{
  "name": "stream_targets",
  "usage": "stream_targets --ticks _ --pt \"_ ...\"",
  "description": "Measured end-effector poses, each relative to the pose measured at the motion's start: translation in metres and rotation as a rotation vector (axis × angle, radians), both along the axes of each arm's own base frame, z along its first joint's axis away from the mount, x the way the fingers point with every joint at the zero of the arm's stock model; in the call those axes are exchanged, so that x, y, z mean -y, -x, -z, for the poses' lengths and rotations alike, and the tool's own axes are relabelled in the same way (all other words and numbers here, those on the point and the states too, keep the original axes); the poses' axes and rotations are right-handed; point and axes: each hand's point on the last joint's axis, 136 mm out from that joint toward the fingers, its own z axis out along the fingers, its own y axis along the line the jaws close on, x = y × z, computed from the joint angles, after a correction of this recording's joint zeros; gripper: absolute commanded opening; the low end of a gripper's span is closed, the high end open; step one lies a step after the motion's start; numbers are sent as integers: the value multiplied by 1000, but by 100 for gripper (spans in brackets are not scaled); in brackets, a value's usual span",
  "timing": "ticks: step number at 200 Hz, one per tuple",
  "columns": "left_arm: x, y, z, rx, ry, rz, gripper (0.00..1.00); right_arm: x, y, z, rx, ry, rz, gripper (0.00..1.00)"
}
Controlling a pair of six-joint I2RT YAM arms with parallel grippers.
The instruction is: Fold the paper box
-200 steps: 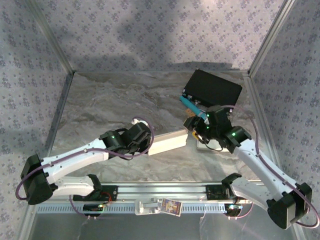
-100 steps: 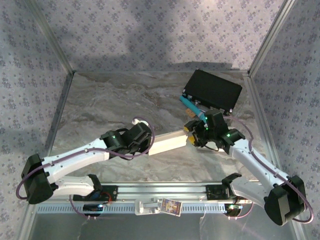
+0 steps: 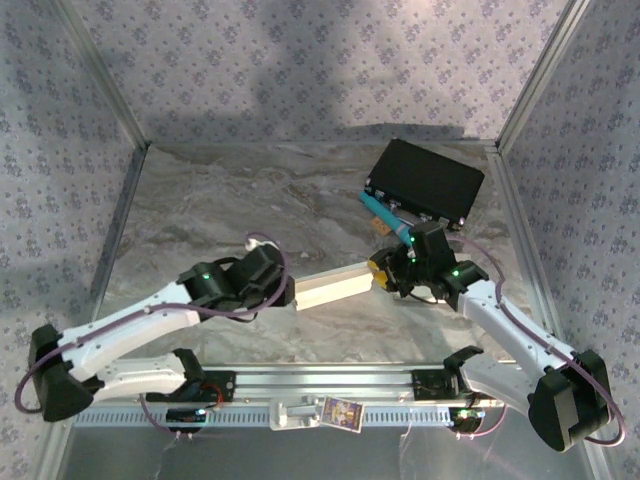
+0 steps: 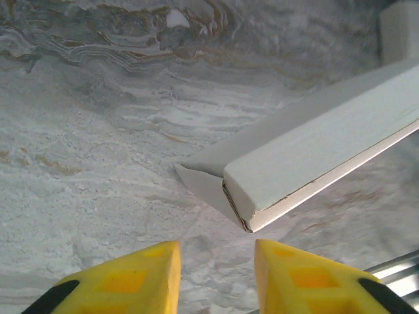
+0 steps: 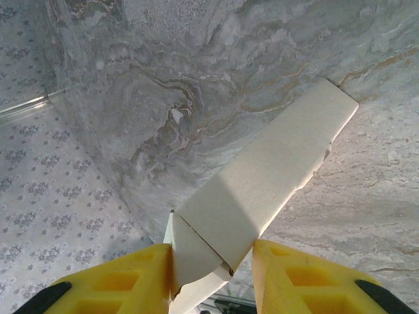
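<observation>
Paper box from the overhead camera: a long, narrow white box with raised sides lying slantwise on the marble-look table, between the two arms and well apart from the black case at the far right. The left gripper sits at its near-left end and the right gripper at its far-right end.

On the left wrist camera I see the box's end just ahead of the yellow fingers, resting on the table. The card is thin, with a flap edge lifting slightly at the corner. I judge it very light, stiff along the panels but quick to crease or skid if pushed. The left gripper stands partly apart and grasps nothing. The box is beyond the tips, not between them.

On the right wrist camera the other end of the box runs in between the fingers, with a small end flap against the left-hand pad. The right gripper is narrowed close around that end, but I cannot tell whether it is actually pinching the card or only flanking it.

I would take hold across the narrow end panels near a crease, where the card is doubled, and squeeze gently, since too much force would probably crush the box.
</observation>
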Motion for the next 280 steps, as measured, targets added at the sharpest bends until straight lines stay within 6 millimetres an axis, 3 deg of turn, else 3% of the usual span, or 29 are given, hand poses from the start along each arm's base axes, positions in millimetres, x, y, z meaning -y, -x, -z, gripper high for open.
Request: stream_targets --ticks 30,59,130,280 --pt "-3 -15 -12 -56 149 -131 40 0 0 1 6 6 -8 34" --pt "8 -21 -4 -126 246 -192 41 0 0 2 11 16 -20 32" --pt "19 -12 28 -269 349 -272 37 0 -1 4 13 24 -24 31" --pt "20 -5 41 -256 474 -262 23 -1 0 7 -28 78 -72 24"
